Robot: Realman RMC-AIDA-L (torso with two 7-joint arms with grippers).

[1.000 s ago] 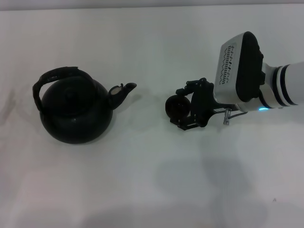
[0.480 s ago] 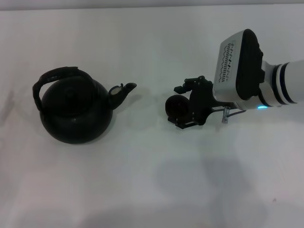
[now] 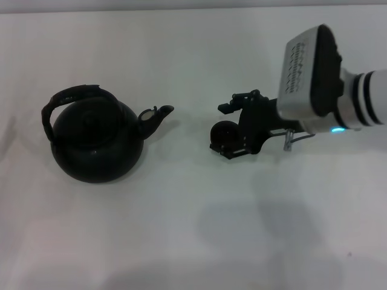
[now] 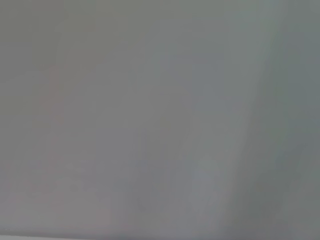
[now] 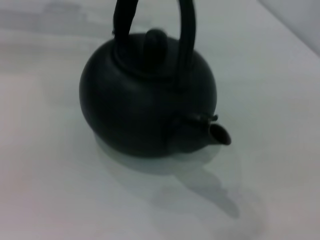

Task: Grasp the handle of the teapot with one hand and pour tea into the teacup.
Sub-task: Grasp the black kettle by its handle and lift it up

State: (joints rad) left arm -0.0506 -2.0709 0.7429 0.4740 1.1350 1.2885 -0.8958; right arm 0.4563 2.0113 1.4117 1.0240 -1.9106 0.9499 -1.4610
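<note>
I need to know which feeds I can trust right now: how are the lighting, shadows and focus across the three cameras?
Head view: even light on the white table, sharp; teapot and teacup read only as black silhouettes, with faint shadows near the front edge. Left wrist view: featureless grey, nothing usable. Right wrist view: soft focus, teapot throws a pale shadow beneath its spout.
</note>
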